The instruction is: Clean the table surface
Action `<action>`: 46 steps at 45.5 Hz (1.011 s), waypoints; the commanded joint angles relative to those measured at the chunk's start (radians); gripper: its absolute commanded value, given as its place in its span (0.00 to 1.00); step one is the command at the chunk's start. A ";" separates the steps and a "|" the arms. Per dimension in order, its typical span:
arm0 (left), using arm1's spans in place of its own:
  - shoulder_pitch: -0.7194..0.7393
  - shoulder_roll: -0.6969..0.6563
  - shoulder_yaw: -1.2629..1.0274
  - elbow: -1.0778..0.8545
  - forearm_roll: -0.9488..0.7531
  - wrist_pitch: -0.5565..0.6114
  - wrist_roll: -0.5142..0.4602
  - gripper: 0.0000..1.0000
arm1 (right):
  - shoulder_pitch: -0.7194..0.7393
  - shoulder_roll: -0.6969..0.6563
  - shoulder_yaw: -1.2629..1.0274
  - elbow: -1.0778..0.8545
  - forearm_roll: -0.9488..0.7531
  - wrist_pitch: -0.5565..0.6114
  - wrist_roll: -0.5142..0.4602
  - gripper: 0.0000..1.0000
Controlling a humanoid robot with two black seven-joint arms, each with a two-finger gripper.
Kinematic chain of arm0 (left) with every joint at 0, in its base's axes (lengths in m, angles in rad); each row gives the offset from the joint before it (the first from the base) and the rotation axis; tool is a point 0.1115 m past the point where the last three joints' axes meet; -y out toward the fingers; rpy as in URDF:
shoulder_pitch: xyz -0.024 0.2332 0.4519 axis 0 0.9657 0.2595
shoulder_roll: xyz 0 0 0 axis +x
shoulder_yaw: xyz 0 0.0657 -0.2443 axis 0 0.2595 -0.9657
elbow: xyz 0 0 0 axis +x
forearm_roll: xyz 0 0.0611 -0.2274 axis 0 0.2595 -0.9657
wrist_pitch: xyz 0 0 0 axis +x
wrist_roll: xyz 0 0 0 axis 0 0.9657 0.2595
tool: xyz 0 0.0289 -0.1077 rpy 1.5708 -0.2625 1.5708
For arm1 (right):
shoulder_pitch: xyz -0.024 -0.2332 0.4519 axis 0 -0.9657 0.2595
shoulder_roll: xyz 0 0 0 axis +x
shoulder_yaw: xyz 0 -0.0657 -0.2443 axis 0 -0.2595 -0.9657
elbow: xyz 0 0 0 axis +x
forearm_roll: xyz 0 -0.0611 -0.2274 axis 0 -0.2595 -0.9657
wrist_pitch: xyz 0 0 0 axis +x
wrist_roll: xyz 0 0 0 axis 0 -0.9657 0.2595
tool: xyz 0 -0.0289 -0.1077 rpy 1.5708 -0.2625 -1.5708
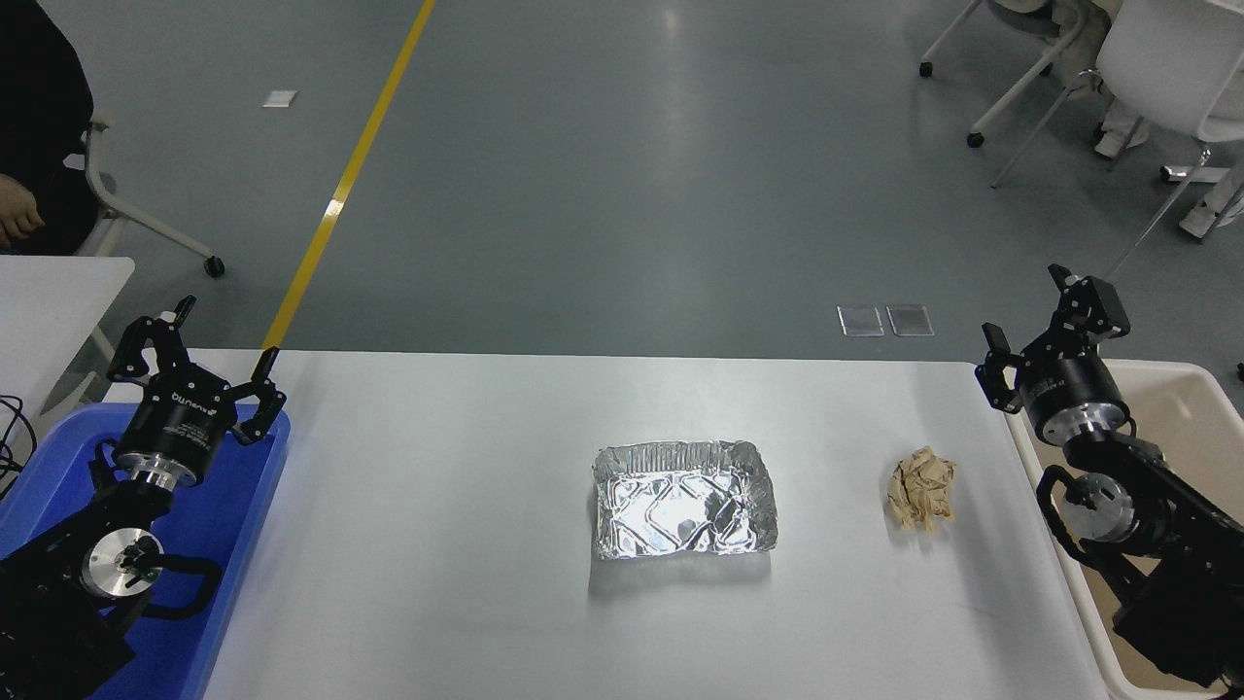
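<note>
A wide white table (437,544) fills the lower part of the view. Near its middle sits a crinkled foil tray (684,498), and well to the right lies a crumpled tan paper ball (921,487). The right tool (1035,316) hovers above the table's far right corner, fingers spread apart (holding nothing). The left tool (209,345), also spread, is parked above a blue bin (228,525).

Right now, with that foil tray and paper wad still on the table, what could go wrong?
The thin foil tray may crumple or skid if pinched. The crumpled paper wad lies near the table surface right edge, so a nudge from the open right end effector could knock it off, missing the beige bin.
</note>
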 commanded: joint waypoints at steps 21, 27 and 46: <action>0.000 0.000 0.000 0.000 0.000 0.000 0.000 1.00 | 0.391 -0.154 -0.778 -0.006 -0.021 0.035 -0.002 0.98; 0.000 0.000 0.000 0.000 0.000 0.000 0.000 1.00 | 0.478 -0.156 -0.861 -0.005 -0.085 0.083 -0.002 0.98; 0.000 0.000 0.001 0.000 0.000 0.000 0.000 1.00 | 0.675 -0.007 -1.160 0.009 -0.490 0.184 0.000 0.98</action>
